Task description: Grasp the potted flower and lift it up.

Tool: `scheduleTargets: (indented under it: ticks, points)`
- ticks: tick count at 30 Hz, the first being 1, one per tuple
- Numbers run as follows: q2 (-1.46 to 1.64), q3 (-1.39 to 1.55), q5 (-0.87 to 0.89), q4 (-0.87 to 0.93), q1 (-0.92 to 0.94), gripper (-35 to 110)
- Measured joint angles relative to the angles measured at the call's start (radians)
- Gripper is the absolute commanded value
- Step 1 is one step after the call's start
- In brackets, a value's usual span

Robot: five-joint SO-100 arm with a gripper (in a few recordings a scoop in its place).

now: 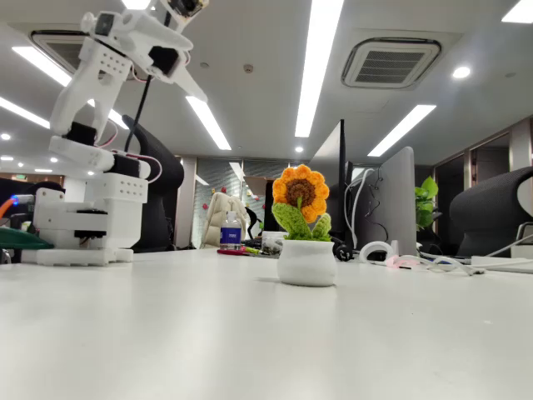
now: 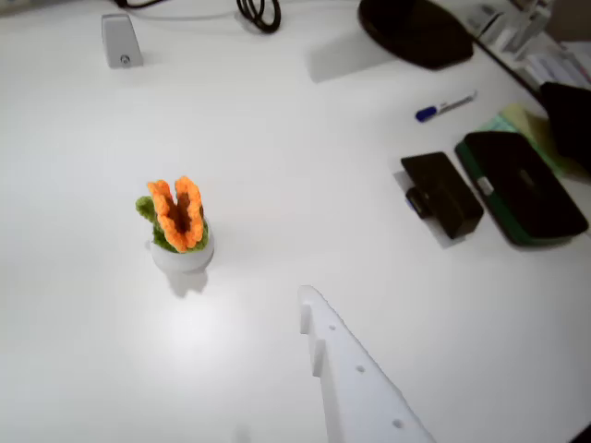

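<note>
We are hovering high, hand [image 2: 319, 341] empty, open, how wide unclear. Potted flower [image 1: 305, 227] standing apart on worktop [image 1: 250, 333]; we are too far off to tip light pot.

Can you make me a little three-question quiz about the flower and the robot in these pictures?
1. True or false: the end effector is touching the potted flower.
2. What colour is the flower's pot: A white, B red, C black?
3. Fill in: in the wrist view the potted flower stands upright on the white ____.

Key: 1 false, the end effector is raised high and away from it. 2 A. 3 table.
</note>
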Motion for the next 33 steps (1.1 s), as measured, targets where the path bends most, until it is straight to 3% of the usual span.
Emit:
scheduleTargets:
  ticks: [6, 17, 33]
  points:
    - [-0.055, 0.11, -0.031, -0.075, 0.0, 83]
    - [-0.256, 0.112, 0.003, -0.094, -0.043, 83]
    - [-0.517, 0.114, 0.015, -0.276, -0.083, 83]
